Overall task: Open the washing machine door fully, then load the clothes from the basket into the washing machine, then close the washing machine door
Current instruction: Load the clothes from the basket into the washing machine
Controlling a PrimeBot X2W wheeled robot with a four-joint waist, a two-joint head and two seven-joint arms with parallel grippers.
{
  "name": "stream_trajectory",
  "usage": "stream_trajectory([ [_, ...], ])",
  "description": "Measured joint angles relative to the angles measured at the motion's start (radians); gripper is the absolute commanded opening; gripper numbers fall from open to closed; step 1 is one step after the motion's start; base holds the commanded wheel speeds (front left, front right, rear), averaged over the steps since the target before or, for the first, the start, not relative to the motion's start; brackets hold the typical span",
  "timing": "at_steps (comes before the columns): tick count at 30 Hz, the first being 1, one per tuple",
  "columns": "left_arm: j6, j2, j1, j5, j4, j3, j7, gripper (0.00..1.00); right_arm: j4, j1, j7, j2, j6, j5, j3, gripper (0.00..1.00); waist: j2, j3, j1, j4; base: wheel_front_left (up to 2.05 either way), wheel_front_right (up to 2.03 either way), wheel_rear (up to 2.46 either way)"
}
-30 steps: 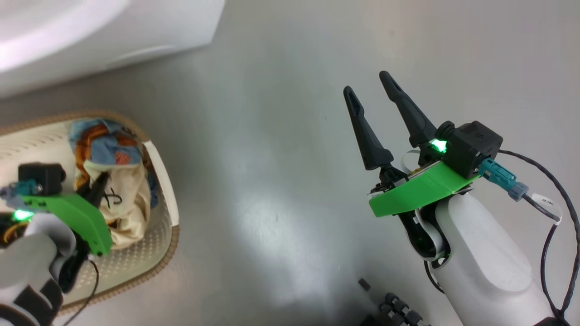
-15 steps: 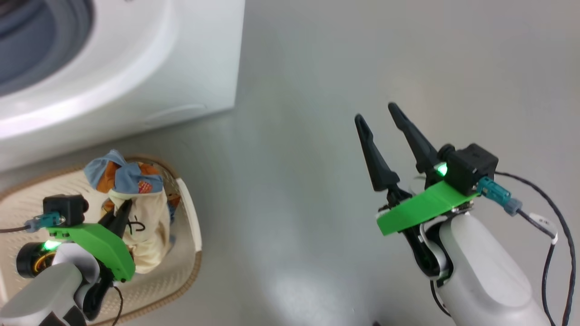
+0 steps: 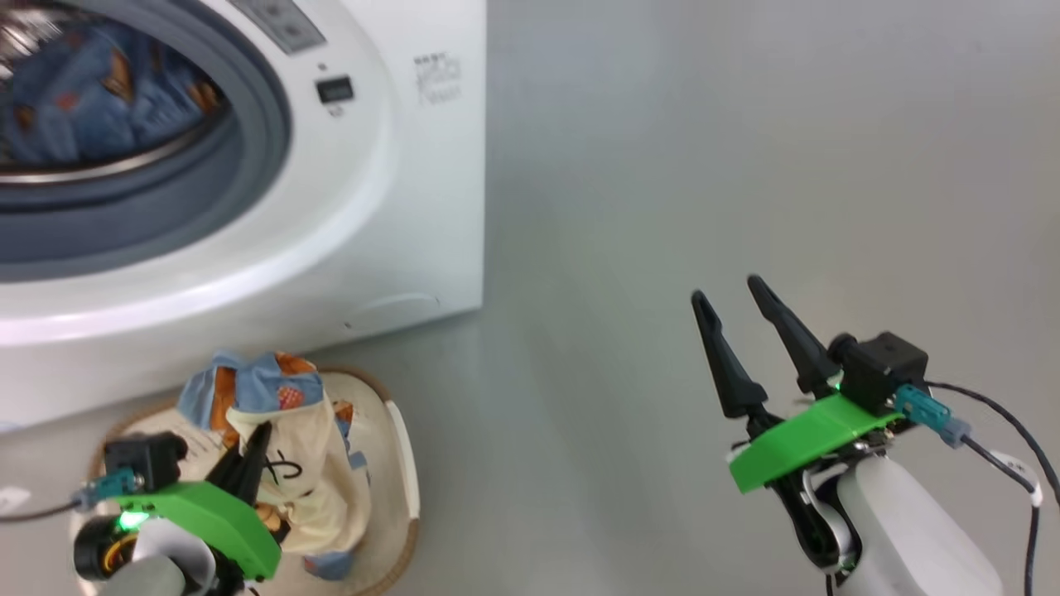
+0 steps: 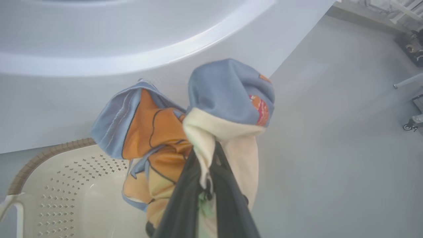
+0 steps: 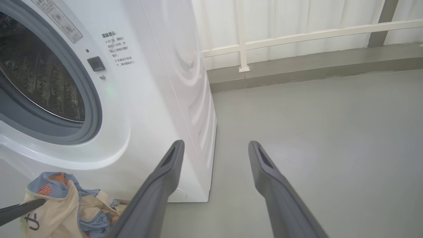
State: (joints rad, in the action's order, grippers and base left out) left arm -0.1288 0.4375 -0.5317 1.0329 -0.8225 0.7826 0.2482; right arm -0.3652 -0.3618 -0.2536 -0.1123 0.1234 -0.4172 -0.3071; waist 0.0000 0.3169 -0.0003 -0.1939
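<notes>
My left gripper is shut on a bundle of clothes: a cream garment with dark marks and a light blue and orange one. In the left wrist view the bundle hangs from my left gripper above the cream perforated basket. The basket sits on the floor right in front of the white washing machine. More blue clothes lie inside its drum. My right gripper hovers open and empty over bare floor to the right; its wrist view shows it beside the machine. The washing machine door is out of view.
Grey floor stretches right of the machine. A low ledge with a white railing and curtains runs along the far wall. Wheeled equipment stands far off on the floor.
The head camera has tilted up, bringing the machine's drum opening into view. My left gripper has raised the clothes bundle higher out of the basket. The right gripper stays open.
</notes>
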Motion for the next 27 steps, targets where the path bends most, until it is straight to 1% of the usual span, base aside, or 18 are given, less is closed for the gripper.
stream_trajectory([
  [12, 0.0, -0.072, 0.185, -0.182, 0.157, -0.264, 0.0, 0.0, -0.023, 0.083, 0.0, -0.056, 0.0, -0.044, -0.012, 1.0, 0.0, -0.18, 0.0001, 0.055, 0.0, 0.0, 0.0],
  [16, 0.0, -0.087, 0.241, -0.246, 0.214, -0.342, 0.0, 0.0, -0.028, 0.111, 0.0, -0.069, 0.0, -0.059, -0.016, 1.0, 0.0, -0.23, 0.0001, 0.074, 0.0, 0.0, 0.0],
  [22, 0.001, -0.111, 0.313, -0.336, 0.328, -0.443, 0.0, 0.0, -0.03, 0.139, 0.0, -0.087, 0.0, -0.079, -0.02, 1.0, 0.0, -0.287, 0.0001, 0.1, 0.0, 0.0, 0.0],
  [27, 0.02, -0.142, 0.359, -0.367, 0.408, -0.512, 0.0, 0.0, -0.03, 0.147, 0.0, -0.093, 0.0, -0.085, -0.022, 1.0, 0.0, -0.316, 0.0002, 0.117, 0.0, 0.0, 0.0],
])
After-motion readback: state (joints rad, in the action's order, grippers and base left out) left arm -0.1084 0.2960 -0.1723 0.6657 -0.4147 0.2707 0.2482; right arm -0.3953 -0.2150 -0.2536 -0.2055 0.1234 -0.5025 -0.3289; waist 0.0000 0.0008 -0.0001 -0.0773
